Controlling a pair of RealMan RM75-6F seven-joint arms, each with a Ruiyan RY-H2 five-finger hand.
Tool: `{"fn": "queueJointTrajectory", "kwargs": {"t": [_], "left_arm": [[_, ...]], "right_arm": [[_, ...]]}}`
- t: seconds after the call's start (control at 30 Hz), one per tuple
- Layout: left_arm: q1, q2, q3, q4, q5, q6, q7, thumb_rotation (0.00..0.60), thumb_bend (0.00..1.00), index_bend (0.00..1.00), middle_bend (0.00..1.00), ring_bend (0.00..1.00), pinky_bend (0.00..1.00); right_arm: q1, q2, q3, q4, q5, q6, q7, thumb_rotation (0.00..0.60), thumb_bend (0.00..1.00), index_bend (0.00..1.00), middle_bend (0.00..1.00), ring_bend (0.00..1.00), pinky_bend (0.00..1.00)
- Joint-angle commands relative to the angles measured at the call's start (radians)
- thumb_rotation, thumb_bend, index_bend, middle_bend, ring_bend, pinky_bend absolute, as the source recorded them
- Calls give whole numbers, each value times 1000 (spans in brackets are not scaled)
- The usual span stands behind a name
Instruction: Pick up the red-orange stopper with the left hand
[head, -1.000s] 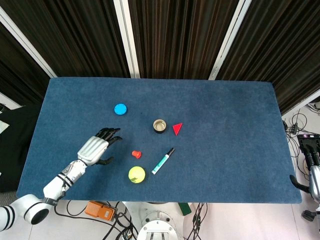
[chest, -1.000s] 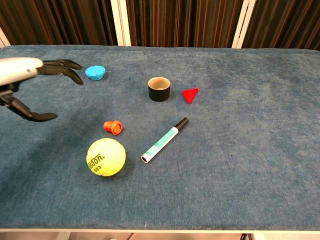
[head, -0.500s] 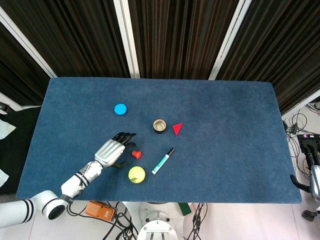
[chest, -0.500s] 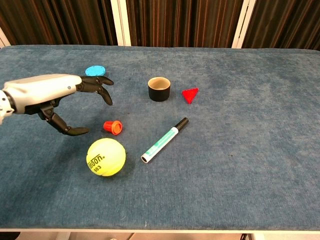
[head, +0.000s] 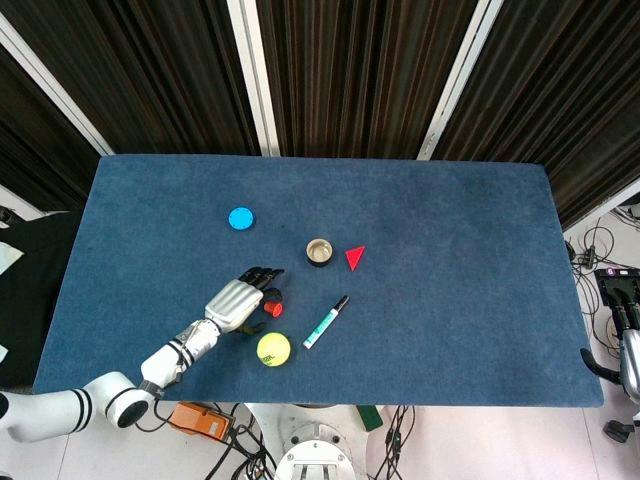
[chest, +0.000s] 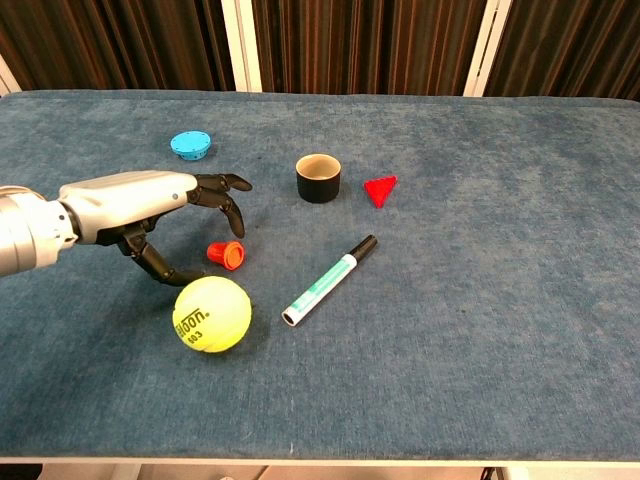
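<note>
The red-orange stopper lies on its side on the blue table, just above the tennis ball; in the head view the stopper peeks out beside my fingers. My left hand hovers over and just left of it, fingers spread and curved above the stopper, thumb down near the ball, holding nothing. In the head view the left hand reaches in from the lower left. At the frame's far right edge, only a bit of my right arm and hand shows.
A yellow tennis ball sits right below the stopper. A green-and-white marker lies to the right. Farther back stand a black cup, a red triangle and a blue disc.
My left hand has moved right across the table, from well left of the stopper to directly over it. The objects have not moved.
</note>
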Motion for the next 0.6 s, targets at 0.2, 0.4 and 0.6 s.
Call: {"fn": "queueJointTrajectory", "kwargs": {"t": [0.2,0.4,0.6], "left_arm": [[-19,-29,7,47,4,-3,-34,600,255,407,9,0,76],[-27,-36,8,65,3,-1,-54,600,255,430,13,0,76],[-37,-42,14,86,2,-9,-75,600,255,438,14,0,76]], "right_arm": [[-1,1,0,-1,4,0,0,600,402,174,135,58,0],[-1,1,1,-2,5,1,-1,600,403,174,135,58,0],[-2,1,0,-3,5,1,-2,600,402,174,135,59,0]]}}
